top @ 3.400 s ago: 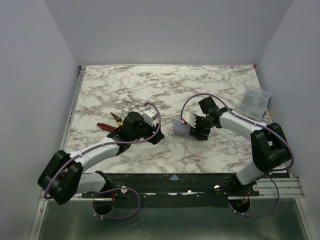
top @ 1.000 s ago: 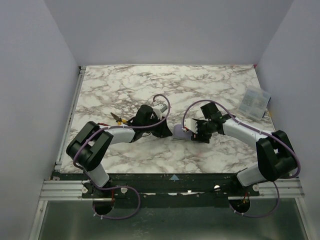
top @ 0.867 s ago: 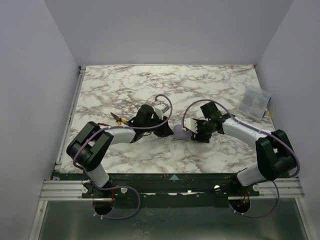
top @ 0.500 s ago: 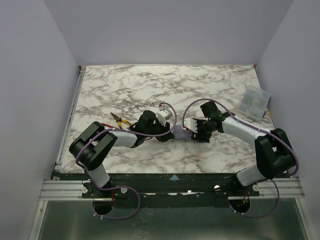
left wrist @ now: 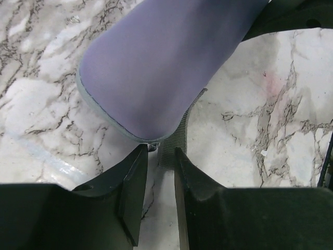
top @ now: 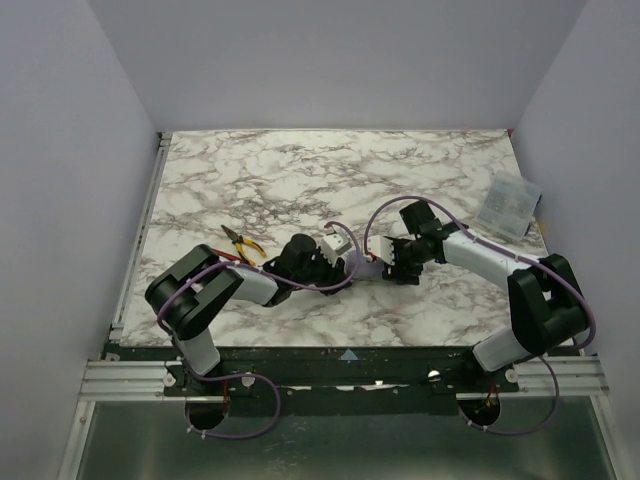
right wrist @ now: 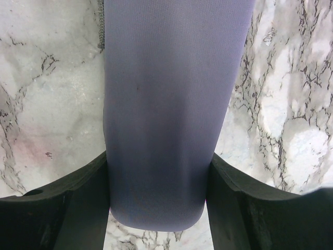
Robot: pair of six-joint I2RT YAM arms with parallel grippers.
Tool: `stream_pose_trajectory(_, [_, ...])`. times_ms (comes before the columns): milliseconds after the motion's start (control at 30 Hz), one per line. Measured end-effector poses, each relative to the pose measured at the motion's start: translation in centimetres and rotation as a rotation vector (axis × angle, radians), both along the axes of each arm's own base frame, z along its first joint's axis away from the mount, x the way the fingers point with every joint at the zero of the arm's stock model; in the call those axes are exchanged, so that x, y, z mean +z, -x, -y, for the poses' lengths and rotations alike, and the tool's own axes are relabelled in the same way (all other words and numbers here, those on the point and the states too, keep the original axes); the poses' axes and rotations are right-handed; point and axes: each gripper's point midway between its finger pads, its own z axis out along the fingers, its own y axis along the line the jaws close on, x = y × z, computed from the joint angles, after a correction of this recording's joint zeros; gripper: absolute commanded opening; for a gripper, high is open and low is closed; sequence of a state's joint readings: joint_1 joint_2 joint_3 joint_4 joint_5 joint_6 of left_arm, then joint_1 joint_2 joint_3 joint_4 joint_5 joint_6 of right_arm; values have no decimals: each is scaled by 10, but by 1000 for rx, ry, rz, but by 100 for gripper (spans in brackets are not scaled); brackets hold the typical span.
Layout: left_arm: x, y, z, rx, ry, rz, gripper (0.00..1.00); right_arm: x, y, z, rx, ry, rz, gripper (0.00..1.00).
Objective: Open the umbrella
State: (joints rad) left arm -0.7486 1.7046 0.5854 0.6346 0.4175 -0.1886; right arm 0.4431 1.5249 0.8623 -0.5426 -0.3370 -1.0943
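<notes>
The folded umbrella [top: 362, 265], a short lavender fabric bundle, lies on the marble table [top: 300, 170] between my two grippers. My right gripper [top: 386, 262] is shut on its right part; in the right wrist view the lavender fabric [right wrist: 166, 104] fills the space between both fingers [right wrist: 88, 198]. My left gripper [top: 338, 268] is at the bundle's left end. In the left wrist view the rounded lavender end [left wrist: 161, 67] has a grey hem. A grey strap [left wrist: 174, 148] hangs from it, between my narrowly parted fingertips [left wrist: 135, 177]. No shaft or handle shows.
Yellow-and-red-handled pliers [top: 240, 241] lie on the table just behind my left arm. A clear plastic box [top: 507, 205] lies at the table's right edge. Pale walls close in the table on the left, the back and the right.
My left gripper has moved right along the table, away from the pliers, up to the umbrella's left end. My right gripper has kept its hold and barely moved.
</notes>
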Motion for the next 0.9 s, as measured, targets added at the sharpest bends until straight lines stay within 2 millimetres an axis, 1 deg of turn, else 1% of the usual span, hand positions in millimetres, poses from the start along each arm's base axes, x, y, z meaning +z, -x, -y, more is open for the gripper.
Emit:
stream_pose_trajectory(133, [-9,1,1,17,-14,-21,27,0,0,0,-1,0,-4,26])
stream_pose_trajectory(267, [-9,-7,4,68,-7,-45,23,0,0,0,-6,0,-9,26])
stream_pose_trajectory(333, [-9,-9,4,83,-7,-51,16,0,0,0,-13,-1,-12,25])
stream_pose_trajectory(433, [-9,-10,3,106,-6,-65,2,0,0,0,-20,-2,-14,24])
stream_pose_trajectory(467, [-10,-10,3,112,-7,-72,0,0,0,0,-23,-3,-16,24])
stream_pose_trajectory(700, [-11,-10,-2,130,-24,-90,0,-1,1,0,-8,-3,-7,17])
stream_pose_trajectory(900, [-10,-17,-12,138,-42,-80,0,-1,1,-1,49,1,12,16])
